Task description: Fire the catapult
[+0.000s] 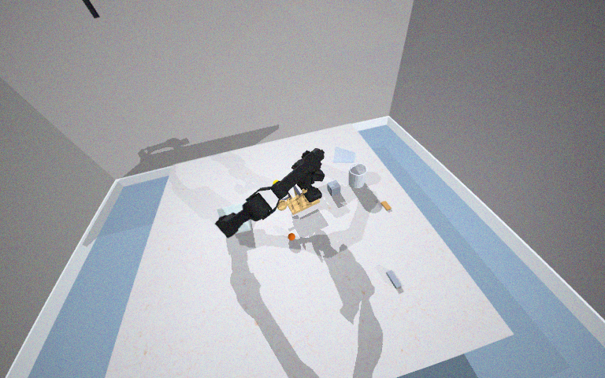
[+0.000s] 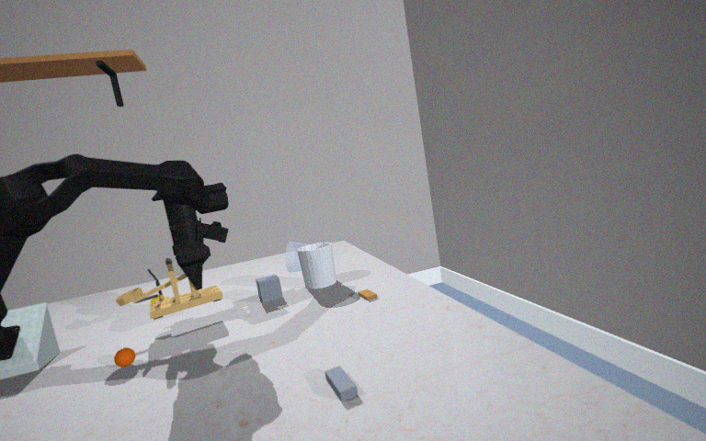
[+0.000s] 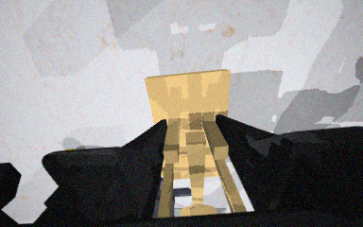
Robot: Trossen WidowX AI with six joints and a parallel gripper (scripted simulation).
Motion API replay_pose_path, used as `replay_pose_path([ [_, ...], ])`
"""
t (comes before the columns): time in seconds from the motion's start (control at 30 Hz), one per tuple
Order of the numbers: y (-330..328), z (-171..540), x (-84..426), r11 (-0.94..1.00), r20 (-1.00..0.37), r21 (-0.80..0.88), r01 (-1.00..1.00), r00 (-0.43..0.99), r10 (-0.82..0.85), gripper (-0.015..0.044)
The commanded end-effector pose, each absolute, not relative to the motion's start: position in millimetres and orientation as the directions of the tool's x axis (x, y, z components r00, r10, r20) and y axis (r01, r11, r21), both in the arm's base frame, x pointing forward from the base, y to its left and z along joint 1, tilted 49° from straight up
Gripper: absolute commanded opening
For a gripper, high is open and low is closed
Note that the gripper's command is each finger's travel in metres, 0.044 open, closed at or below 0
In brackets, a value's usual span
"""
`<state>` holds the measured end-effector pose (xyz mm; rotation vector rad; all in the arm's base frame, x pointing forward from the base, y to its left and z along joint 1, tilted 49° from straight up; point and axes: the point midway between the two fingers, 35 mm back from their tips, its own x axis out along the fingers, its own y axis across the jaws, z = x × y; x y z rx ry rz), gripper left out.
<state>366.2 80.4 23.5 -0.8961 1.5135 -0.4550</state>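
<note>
The wooden catapult (image 1: 299, 204) (image 2: 179, 303) (image 3: 188, 96) is held just above the table with its throwing arm sloping down to the left, and the spoon end (image 2: 128, 297) looks empty. My gripper (image 1: 310, 193) (image 2: 196, 284) (image 3: 191, 121) points straight down and is shut on the catapult's upright frame, one finger on each side. An orange ball (image 1: 291, 236) (image 2: 124, 356) lies on the table in front of the catapult, apart from it. A yellow ball (image 1: 276, 181) peeks out behind my arm. The white mug (image 1: 357, 175) (image 2: 316, 265) stands upright to the right of the catapult.
A grey cube (image 1: 332, 187) (image 2: 268, 288) sits between catapult and mug. A small orange block (image 1: 385, 205) (image 2: 367, 294) lies right of the mug, a flat grey block (image 1: 394, 279) (image 2: 340, 383) nearer the front. A wooden shelf (image 2: 67, 63) hangs on the wall.
</note>
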Motion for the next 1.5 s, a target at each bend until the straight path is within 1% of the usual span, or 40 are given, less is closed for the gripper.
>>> replay_pose_path([
  [0.0,81.6,24.7,366.3,0.624,-0.658,-0.735,-0.265,0.057,-0.751,0.0],
  [1.13,47.6,-4.9,368.9,0.626,-0.657,-0.735,-0.262,0.047,-0.752,0.0],
  [1.47,47.6,-4.9,368.9,0.626,-0.657,-0.735,-0.262,0.047,-0.752,0.0263],
])
